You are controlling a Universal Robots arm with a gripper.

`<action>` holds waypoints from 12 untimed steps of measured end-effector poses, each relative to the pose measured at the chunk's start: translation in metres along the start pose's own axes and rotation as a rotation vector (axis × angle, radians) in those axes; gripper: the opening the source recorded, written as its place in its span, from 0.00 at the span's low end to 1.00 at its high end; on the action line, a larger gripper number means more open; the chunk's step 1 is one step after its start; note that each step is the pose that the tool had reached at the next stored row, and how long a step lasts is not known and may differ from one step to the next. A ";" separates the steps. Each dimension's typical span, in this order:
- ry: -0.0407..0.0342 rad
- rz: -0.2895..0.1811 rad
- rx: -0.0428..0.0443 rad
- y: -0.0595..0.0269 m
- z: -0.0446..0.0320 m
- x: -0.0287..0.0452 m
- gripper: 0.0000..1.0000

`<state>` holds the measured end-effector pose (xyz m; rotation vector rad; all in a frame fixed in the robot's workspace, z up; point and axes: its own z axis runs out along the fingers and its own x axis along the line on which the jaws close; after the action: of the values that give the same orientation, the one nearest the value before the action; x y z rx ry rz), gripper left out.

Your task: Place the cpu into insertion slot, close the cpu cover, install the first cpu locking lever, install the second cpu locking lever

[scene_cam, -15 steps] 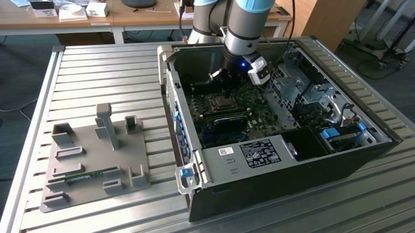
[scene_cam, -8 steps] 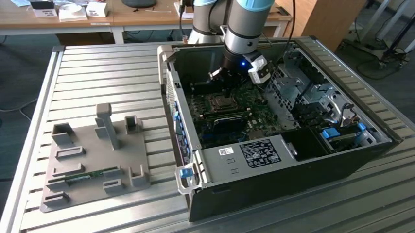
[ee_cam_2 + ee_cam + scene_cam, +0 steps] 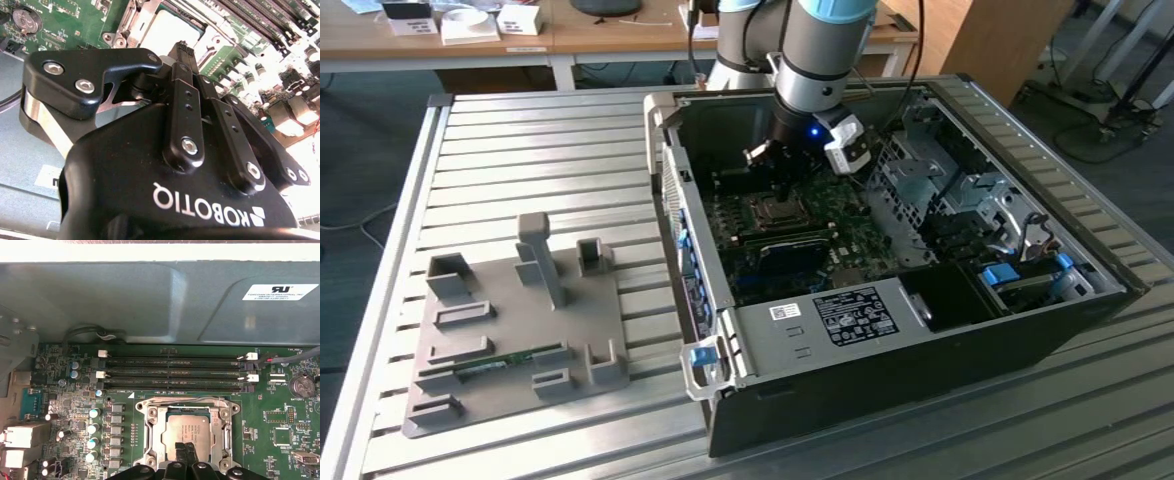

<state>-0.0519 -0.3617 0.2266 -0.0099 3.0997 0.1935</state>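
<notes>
Cpu (image 3: 189,432) sits flat in the slot (image 3: 150,440) on the green motherboard (image 3: 65,390), silver top facing up, with the cover (image 3: 220,415) folded down as a metal frame around it; in the exterior view the same socket (image 3: 778,209) lies near the middle of the board inside the open computer case (image 3: 854,390).

Going from the exterior view's left: a ribbed metal worktop (image 3: 520,150) carries a grey fixture block (image 3: 520,330) with upright posts and a green memory stick (image 3: 494,367) lying in one groove. Beside it stands the case, its side panel off. Behind the worktop are wooden desks (image 3: 587,40) and a dark floor.

Where the locking levers sit cannot be made out. In the first wrist view the near edge of the socket is cut off behind the black finger links. Four long black memory slots (image 3: 172,374) run just beyond the socket, below the grey case wall (image 3: 125,300).

The pincer (image 3: 186,450) hangs over the cpu on the arm (image 3: 807,60), its two thin fingertips (image 3: 181,449) pressed together with nothing between them, the tips right at the chip's near half. Whether they touch the metal cannot be told. In the second wrist view the pincer (image 3: 181,47) points toward the pale chip (image 3: 167,30).
</notes>
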 end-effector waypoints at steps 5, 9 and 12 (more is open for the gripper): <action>0.0001 0.000 0.0003 0.0000 -0.0009 0.0000 0.11; 0.0001 0.000 0.0001 0.0005 -0.0042 -0.0002 0.11; 0.0000 0.000 -0.0001 0.0007 -0.0063 -0.0002 0.11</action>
<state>-0.0519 -0.3618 0.2329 -0.0100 3.0997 0.1937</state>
